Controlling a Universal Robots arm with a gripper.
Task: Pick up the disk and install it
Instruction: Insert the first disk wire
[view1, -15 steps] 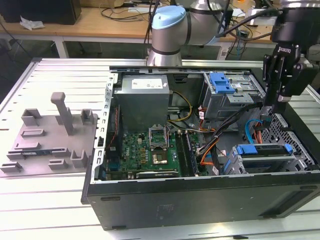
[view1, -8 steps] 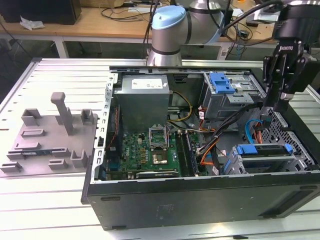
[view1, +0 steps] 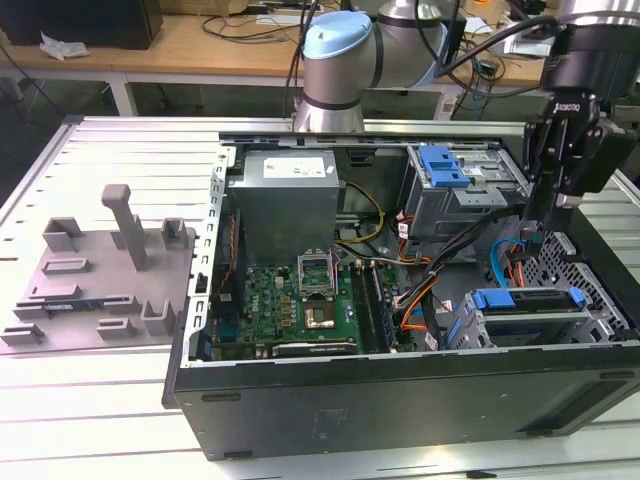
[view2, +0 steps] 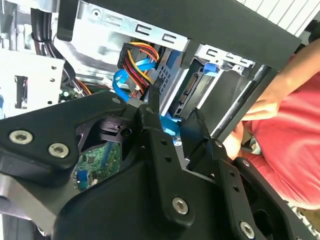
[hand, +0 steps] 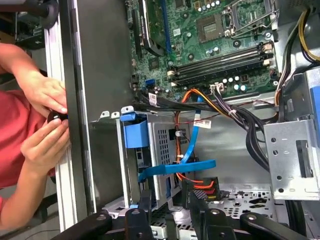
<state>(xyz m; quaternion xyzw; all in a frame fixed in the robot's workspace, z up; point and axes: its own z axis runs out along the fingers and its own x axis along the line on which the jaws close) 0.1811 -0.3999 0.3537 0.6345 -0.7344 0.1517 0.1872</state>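
Since the disk (view1: 525, 302) is a metal-bodied hard drive framed by a blue plastic caddy, treat it as dense for its size, rigid and sensitive to shock; the bare metal is probably slippery, so the judged hold is across the caddy's long rails or at its end tabs, not on the flat face or the connector end. Nearest the exterior camera, just behind the computer case's black side wall (view1: 400, 385), the disk stands on edge in the lower drive cage at the exterior view's right, blue caddy bar uppermost; in the first wrist view a blue end tab (hand: 136, 134) shows at the cage mouth, with a blue data cable (hand: 177, 167) crossing just beside it. The gripper (view1: 533, 228) hangs above this cage, apart from the disk; its fingers (hand: 145, 206) stand parted with nothing between them. The arm (view1: 340, 60) reaches over the case from the far side, wrist turned down, tool near vertical. A person's hand (hand: 44, 92) rests at the case edge; farther back, the upper drive cage carries a blue latch piece (view1: 445, 165).
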